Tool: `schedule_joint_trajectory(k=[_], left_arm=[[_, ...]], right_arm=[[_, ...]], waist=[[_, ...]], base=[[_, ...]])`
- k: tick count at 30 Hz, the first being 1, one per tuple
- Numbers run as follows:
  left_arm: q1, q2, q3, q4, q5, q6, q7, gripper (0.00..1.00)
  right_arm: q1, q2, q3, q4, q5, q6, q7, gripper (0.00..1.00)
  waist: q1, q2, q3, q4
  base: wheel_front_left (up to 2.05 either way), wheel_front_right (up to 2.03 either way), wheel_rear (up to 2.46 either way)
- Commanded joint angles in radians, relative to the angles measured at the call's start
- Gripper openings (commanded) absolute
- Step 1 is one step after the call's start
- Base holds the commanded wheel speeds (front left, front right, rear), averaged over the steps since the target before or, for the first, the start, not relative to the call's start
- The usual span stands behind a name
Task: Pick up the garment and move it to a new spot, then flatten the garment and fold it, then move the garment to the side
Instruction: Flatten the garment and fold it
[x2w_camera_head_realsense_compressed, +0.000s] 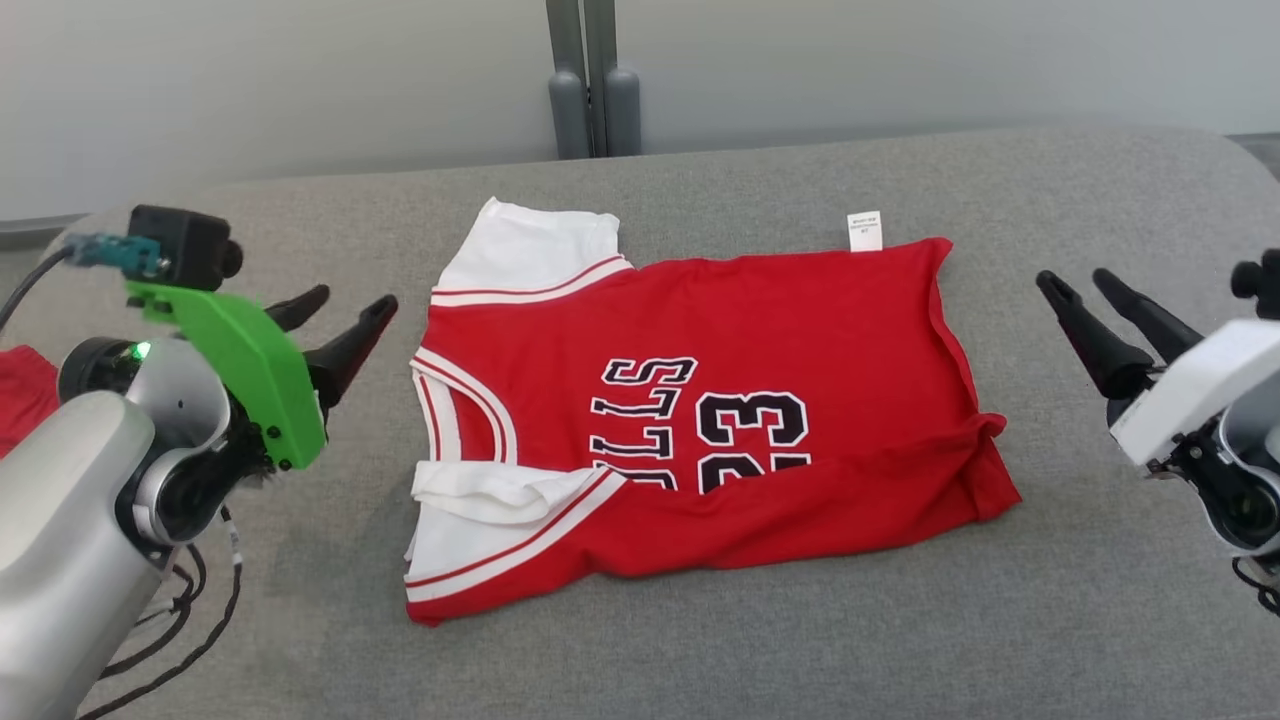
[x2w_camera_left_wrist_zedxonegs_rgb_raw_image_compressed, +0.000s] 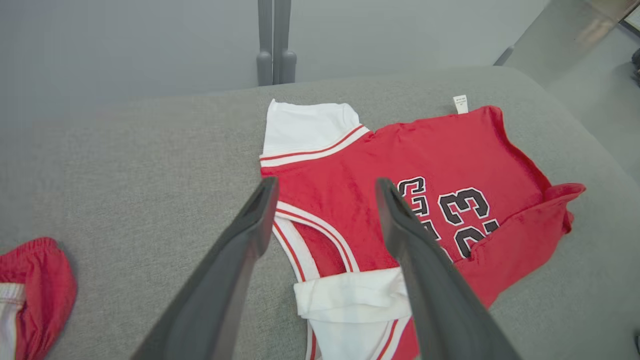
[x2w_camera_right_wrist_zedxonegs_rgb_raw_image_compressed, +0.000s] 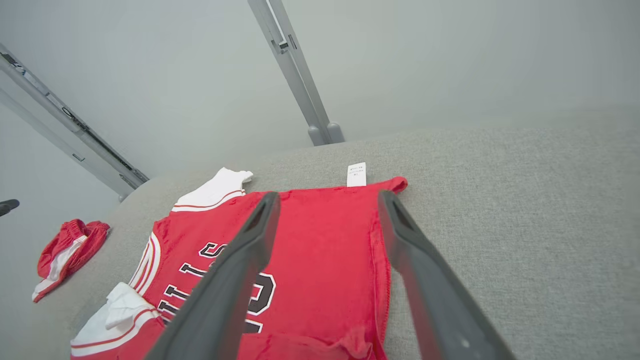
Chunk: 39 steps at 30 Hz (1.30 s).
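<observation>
The garment (x2w_camera_head_realsense_compressed: 740, 420) is a red jersey with white sleeves, black lettering and a number. It lies on the grey table (x2w_camera_head_realsense_compressed: 700, 640), its near long edge folded over the front, collar toward the left. A white label sticks out at its far edge. My left gripper (x2w_camera_head_realsense_compressed: 345, 305) hovers open just left of the collar, holding nothing. Off the hem side at the right, my right gripper (x2w_camera_head_realsense_compressed: 1080, 280) hangs open and empty. The left wrist view looks over the jersey (x2w_camera_left_wrist_zedxonegs_rgb_raw_image_compressed: 425, 165) at its collar end, and the right wrist view shows the jersey (x2w_camera_right_wrist_zedxonegs_rgb_raw_image_compressed: 325, 240) from its hem side.
Another small red and white garment (x2w_camera_left_wrist_zedxonegs_rgb_raw_image_compressed: 35, 285) sits bunched at the table's left edge, also seen as red cloth (x2w_camera_right_wrist_zedxonegs_rgb_raw_image_compressed: 67, 250) in the right wrist view. A grey post (x2w_camera_head_realsense_compressed: 592, 80) stands against the wall behind the table.
</observation>
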Motion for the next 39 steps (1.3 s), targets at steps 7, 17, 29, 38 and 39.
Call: schedule_joint_trajectory(k=[7,17,29,38,39], left_arm=[[0.175,0.062,0.040,-0.110,0.185,0.149,-0.378,1.00],[0.496,0.032,0.222,-0.344,0.347,0.371,-0.556,1.00],[0.798,-0.193,0.484,-0.383,0.595,0.287,-0.555,1.00],[0.773,-0.226,0.456,-0.250,0.569,0.199,-0.496,1.00],[0.767,-0.225,0.444,-0.235,0.570,0.192,-0.481,1.00]], right_arm=[[0.196,0.063,-0.226,-0.021,-0.155,0.000,-0.109,1.00],[0.527,0.278,-0.598,-0.143,-0.510,0.000,-0.107,1.00],[0.651,0.419,-0.719,-0.168,-0.752,0.000,-0.092,1.00],[0.550,0.441,-0.714,-0.051,-0.890,0.000,0.014,1.00],[0.534,0.443,-0.710,-0.029,-0.908,0.000,0.025,1.00]], waist=[[0.0000,0.0000,-0.079,0.017],[0.0000,0.0000,-0.074,0.014],[0.0000,0.0000,-0.042,0.009],[0.0000,0.0000,-0.003,0.021],[0.0000,0.0000,0.003,0.023]], base=[[0.00,0.00,0.00],[0.00,0.00,0.00],[0.00,0.00,0.00],[0.00,0.00,0.00],[0.00,0.00,0.00]])
